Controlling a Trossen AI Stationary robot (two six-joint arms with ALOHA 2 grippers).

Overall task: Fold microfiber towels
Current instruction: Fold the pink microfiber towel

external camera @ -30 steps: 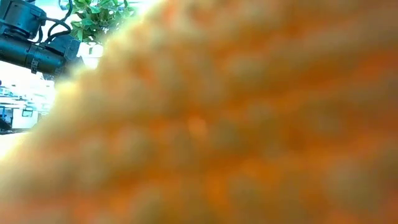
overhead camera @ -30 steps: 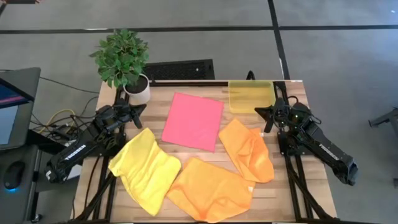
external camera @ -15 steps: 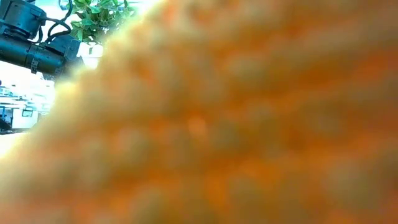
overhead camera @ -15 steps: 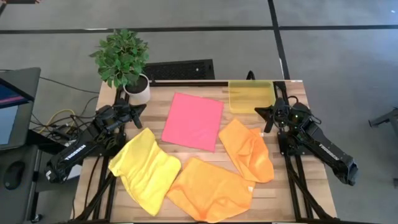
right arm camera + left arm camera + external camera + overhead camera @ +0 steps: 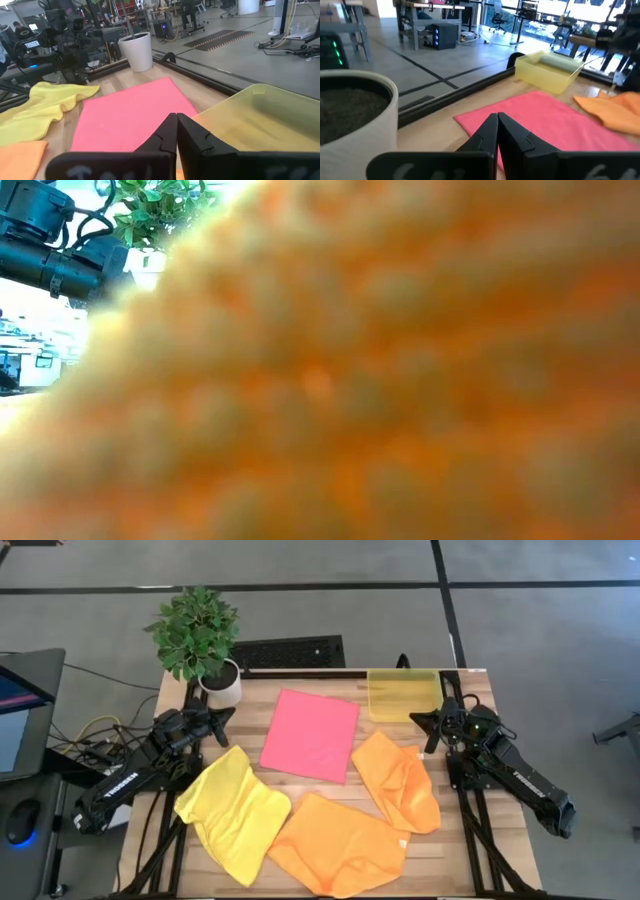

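microfiber towels: four on the table [image 5: 470, 840], none folded
pink towel [image 5: 311, 734]: flat, spread at the middle, near the yellow bin [image 5: 403, 694]
yellow towel [image 5: 232, 812]: rumpled, front left
orange towels: one [image 5: 340, 846] crumpled at the front, blocking the low view; one [image 5: 400, 780] bunched at right
left gripper [image 5: 220, 720]: fingers together, empty, beside the plant pot [image 5: 220, 688]
right gripper [image 5: 428, 722]: fingers nearly together, empty, by the bin
progress: all folding left

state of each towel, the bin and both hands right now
pink towel: flat, unfolded
yellow towel: rumpled
orange towel near front edge: rumpled, spread
orange towel on right: partly bunched
yellow bin: upright, looks empty
left hand: shut, holding nothing
right hand: shut, holding nothing
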